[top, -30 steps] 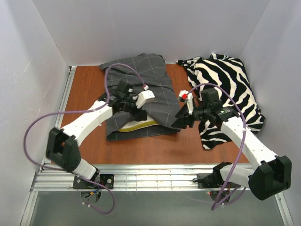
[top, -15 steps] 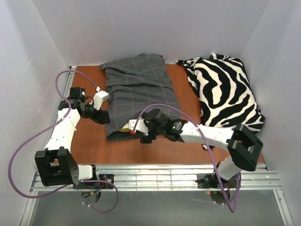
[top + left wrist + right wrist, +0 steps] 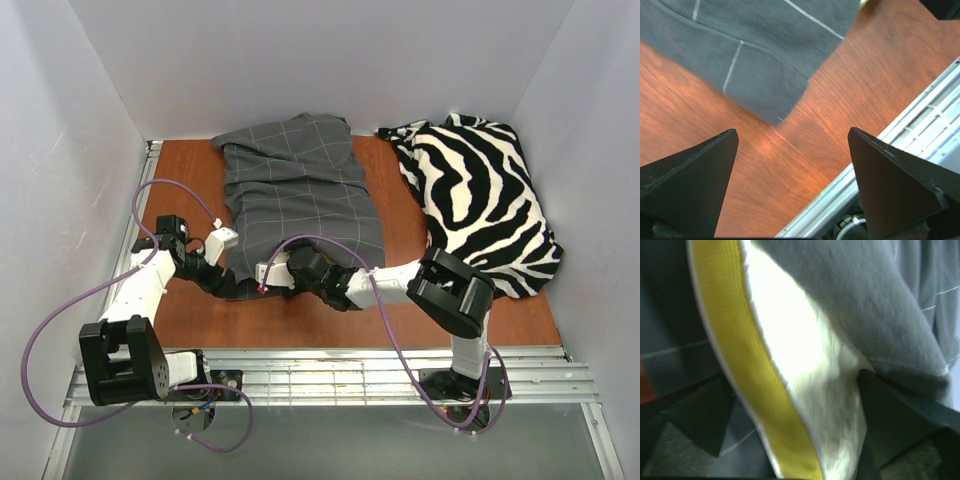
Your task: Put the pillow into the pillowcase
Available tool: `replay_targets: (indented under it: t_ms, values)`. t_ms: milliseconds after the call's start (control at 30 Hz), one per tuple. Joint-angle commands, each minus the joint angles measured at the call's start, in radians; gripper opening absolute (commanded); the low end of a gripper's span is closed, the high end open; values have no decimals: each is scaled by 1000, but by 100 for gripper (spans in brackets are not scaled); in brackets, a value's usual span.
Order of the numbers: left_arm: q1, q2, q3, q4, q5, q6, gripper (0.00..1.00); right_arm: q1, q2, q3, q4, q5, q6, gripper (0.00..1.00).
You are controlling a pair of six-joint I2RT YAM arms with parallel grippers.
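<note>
Cream foam pillow (image 3: 805, 355) nearly inside dark grey gridded cloth pillowcase (image 3: 300, 190), centre frame.
Your left gripper (image 3: 792, 132) and right gripper (image 3: 790, 375) gape, released; next, you likely push its exposed end in.

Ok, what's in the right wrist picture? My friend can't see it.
A cream-white pillow with a yellow edge pokes out of a dark grey pillowcase, seen close up. The open right gripper has one dark finger on each side of it.
</note>
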Motion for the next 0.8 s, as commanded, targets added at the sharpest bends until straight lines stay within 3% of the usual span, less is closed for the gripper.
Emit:
replay_targets:
  t_ms: [0,100,133,167,200,267,300,367,567,767]
  values:
    - [-5,39,-21,157,8,-13,86,-17,50,58,158,86,-50,87]
    - [-25,113,-33,317,-50,-89,90,-33,72,70,182,92,-50,69]
    - [-39,146,-32,352,-81,-106,90,-36,78,75,189,94,-50,53]
    - [-43,170,-23,376,-81,-112,87,-40,80,81,192,97,-45,44]
    - [-54,188,9,379,-82,-130,78,-48,81,87,196,97,-40,18]
    - [-54,223,58,291,-21,-112,51,-57,98,128,199,121,-30,3]
    - [-54,225,129,234,15,-88,20,-62,107,145,199,132,-24,1]
    - [-53,205,205,26,161,0,0,-77,138,187,201,154,-8,1]
    - [-49,132,434,-404,315,164,0,-109,271,426,201,243,30,1]
    - [-49,21,477,-410,404,56,0,-123,385,517,212,302,42,1]
